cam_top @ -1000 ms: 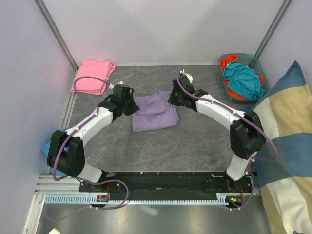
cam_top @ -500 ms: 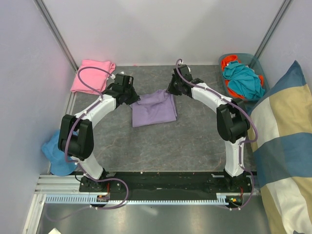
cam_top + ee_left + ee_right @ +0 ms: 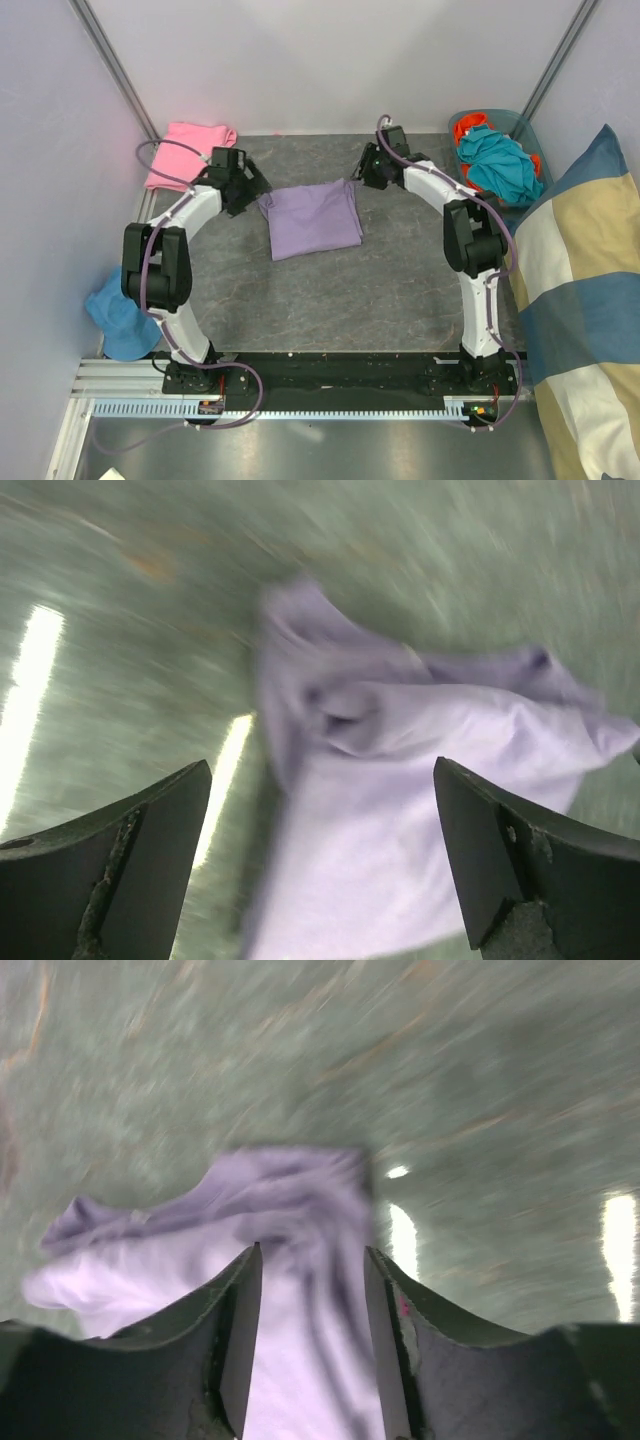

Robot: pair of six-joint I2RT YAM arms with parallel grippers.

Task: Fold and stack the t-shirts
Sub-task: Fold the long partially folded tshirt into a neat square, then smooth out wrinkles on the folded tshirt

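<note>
Grey marbled table (image 3: 330, 300) fills the floor of a white-walled booth, with the two arm bases bolted to a black rail along its near edge. Off the right edge of the table leans a big cushion (image 3: 580, 300) in blue, cream and tan stripes.

Both arms reach toward the far half of the table. The left arm (image 3: 185, 215) curves up the left side and the right arm (image 3: 455, 215) up the right side.

Between their tips lies the lavender t-shirt (image 3: 312, 217), a roughly square folded bundle, flat on the table a little far of centre. The pink t-shirt (image 3: 190, 150) lies folded in the far left corner, well apart from the lavender one. A basket (image 3: 520, 118) stands in the far right corner, holding a teal cloth (image 3: 500, 165) piled over an orange cloth (image 3: 468, 128). A blue cloth (image 3: 115, 310) lies beside the table's left edge.

The left gripper (image 3: 250, 188) sits just beside the far left corner of the lavender t-shirt. From its wrist camera the left gripper (image 3: 322, 770) has its fingers spread wide with nothing between them, and the shirt (image 3: 400, 810) lies blurred beneath.

The right gripper (image 3: 358, 180) is at the shirt's far right corner. Its wrist camera shows the right gripper (image 3: 312, 1252) with fingers parted by a narrower gap. The lavender cloth (image 3: 200, 1220) shows through that gap, too blurred to tell whether it touches them.

A small red mark (image 3: 403, 1305) on one right finger is too blurred to read.
</note>
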